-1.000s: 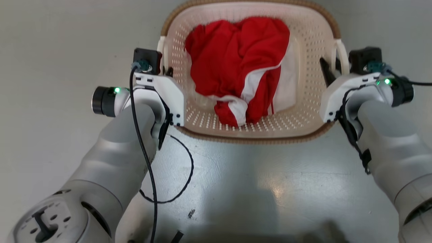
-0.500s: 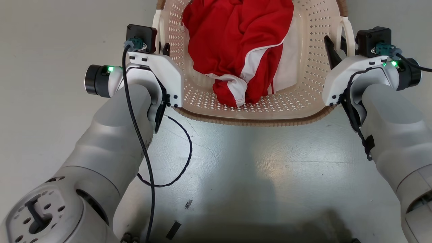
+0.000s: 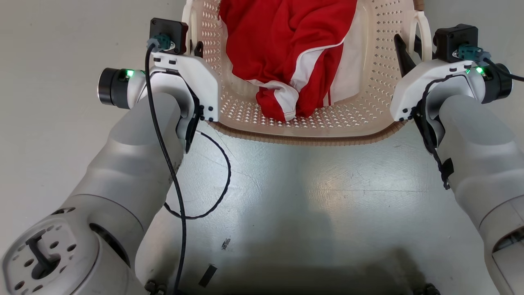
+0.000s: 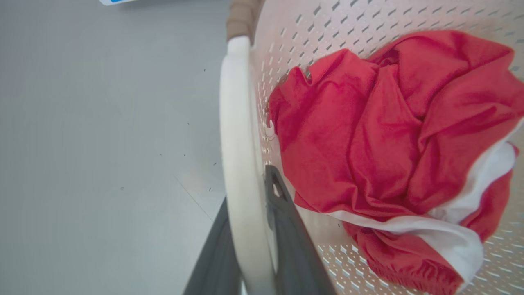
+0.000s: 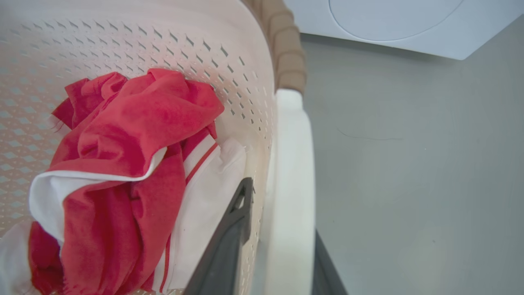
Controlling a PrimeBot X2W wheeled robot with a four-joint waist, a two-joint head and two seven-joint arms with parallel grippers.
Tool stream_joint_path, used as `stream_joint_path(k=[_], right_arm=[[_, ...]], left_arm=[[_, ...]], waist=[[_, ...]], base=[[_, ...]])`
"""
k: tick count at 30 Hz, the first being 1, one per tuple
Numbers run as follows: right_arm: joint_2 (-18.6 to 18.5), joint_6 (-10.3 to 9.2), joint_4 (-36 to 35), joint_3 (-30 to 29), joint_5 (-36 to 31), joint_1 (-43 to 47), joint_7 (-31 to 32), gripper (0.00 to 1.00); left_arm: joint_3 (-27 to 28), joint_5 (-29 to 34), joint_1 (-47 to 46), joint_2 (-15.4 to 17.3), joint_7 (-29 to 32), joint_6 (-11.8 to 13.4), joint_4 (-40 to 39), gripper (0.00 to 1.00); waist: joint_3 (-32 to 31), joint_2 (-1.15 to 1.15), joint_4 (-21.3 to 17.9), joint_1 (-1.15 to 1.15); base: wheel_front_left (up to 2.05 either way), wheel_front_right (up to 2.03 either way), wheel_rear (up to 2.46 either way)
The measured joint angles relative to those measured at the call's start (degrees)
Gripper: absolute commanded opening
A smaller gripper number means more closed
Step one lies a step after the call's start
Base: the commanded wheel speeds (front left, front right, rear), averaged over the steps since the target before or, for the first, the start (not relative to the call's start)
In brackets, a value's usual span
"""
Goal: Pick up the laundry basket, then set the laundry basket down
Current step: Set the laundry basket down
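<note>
The laundry basket (image 3: 319,140) rests between the two wrists in front of the robot, on the grey floor (image 3: 286,196), with a crumpled red and white garment (image 3: 286,49) lying inside. It is held by both side loops, probably so the load stays level and the clothing does not slide out. The left gripper (image 3: 194,47) is clamped narrow on the left handle (image 4: 237,123), and the right gripper (image 3: 411,47) is clamped the same way on the right handle (image 5: 292,164). The head view shows this symmetry but hides the contact behind the wrists. The wrist views give it: on each side one dark finger lies inside the basket wall and one outside, with the white loop pinched between them. The right wrist view adds a white machine front (image 5: 389,24) beyond the brown rim. No view shows the underside, so I judge the basket set down, not yet released.
</note>
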Motion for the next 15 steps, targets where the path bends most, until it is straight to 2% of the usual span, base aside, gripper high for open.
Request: stream_joint_path(k=[7,8,9,15], right_arm=[[0.1,0.07,0.0,-2.9,-1.8,0.0,0.0,0.00],[0.0,0.07,0.0,-3.6,-2.0,0.0,0.0,0.34],[0.0,0.08,0.0,-3.9,-2.6,0.0,0.0,1.00],[-0.2,0.58,-1.0,-7.2,-6.1,0.1,0.0,1.00]], left_arm=[[0.0,0.0,-0.2,0.0,0.1,-0.2,0.1,0.00],[0.2,-0.1,-0.3,-0.1,0.1,-0.2,0.1,0.00],[0.2,-0.1,-0.4,-0.1,0.1,-0.1,0.1,1.00],[0.2,-0.1,-0.7,0.2,0.7,0.9,0.2,1.00]], waist=[[0.6,0.00,0.0,0.00],[0.7,0.00,0.0,0.00],[0.8,0.00,0.1,0.00],[1.3,0.00,0.1,0.00]], base=[[0.00,0.00,0.00],[0.00,0.00,0.00],[0.00,0.00,0.00],[0.00,0.00,0.00]])
